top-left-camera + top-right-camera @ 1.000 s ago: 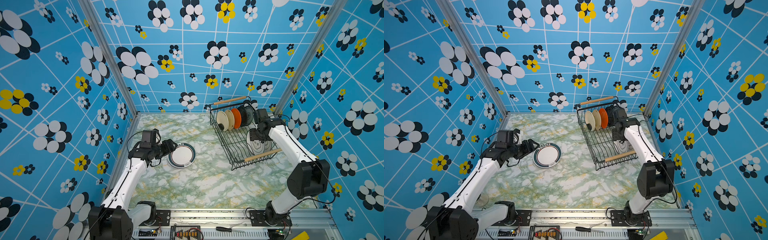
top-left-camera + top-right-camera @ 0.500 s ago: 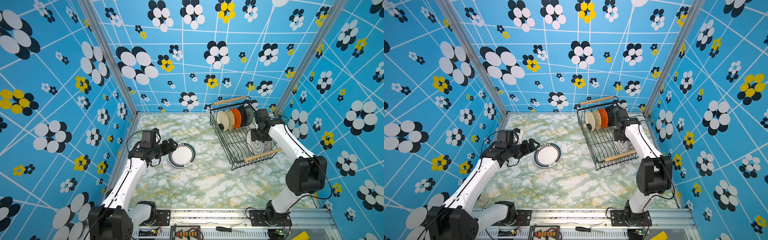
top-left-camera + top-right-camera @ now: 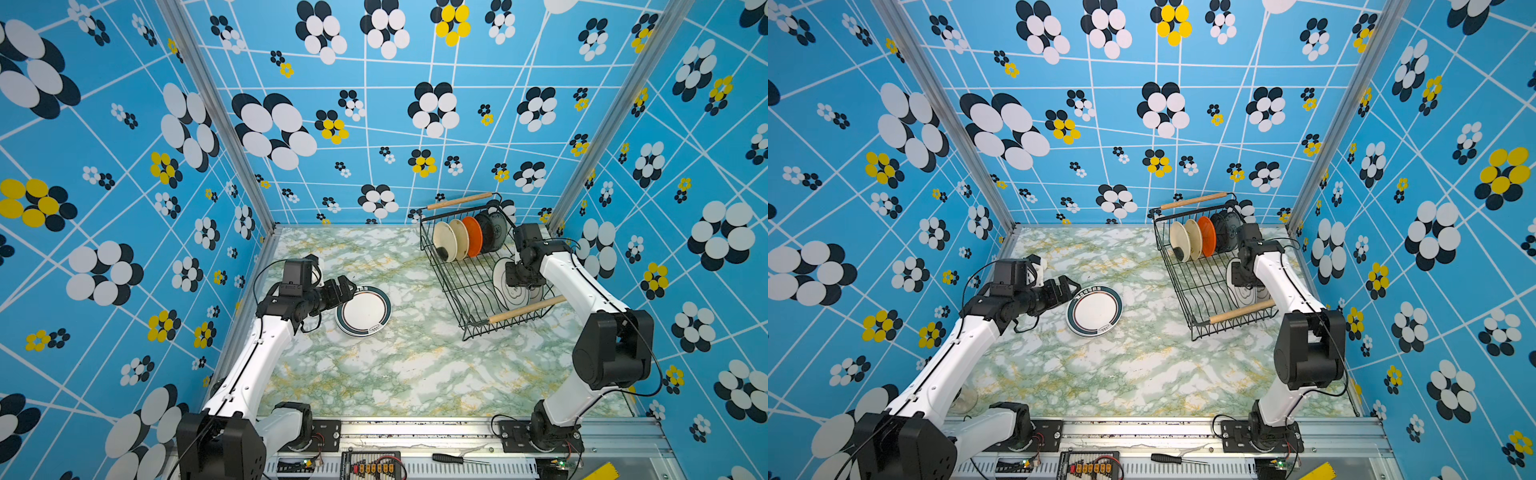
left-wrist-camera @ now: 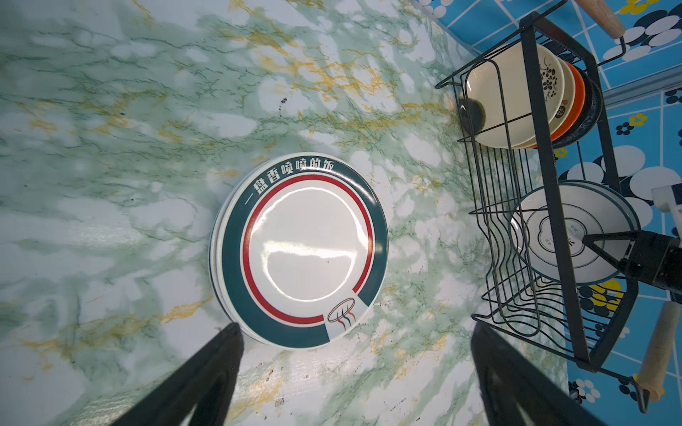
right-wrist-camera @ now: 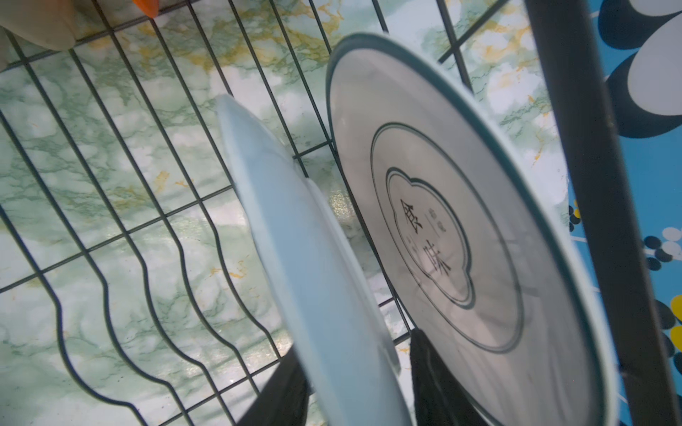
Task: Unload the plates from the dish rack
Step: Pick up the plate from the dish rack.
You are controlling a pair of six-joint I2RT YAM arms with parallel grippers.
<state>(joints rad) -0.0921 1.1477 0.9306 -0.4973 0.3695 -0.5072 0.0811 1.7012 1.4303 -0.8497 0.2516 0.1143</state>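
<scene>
The rack [image 3: 461,286] stands at the back right of the counter [image 3: 415,374], with five small plates [image 3: 469,237] upright in its far row and two big white plates [image 3: 513,291] in its near row. The right pincer [image 5: 356,346] reaches down into it with a finger on either side of one white plate's rim, though I cannot tell whether it is pinching. Over to the left a teal-rimmed plate [image 3: 363,311] lies flat on the counter, with the left pincer [image 3: 348,287] spread wide well above it.
</scene>
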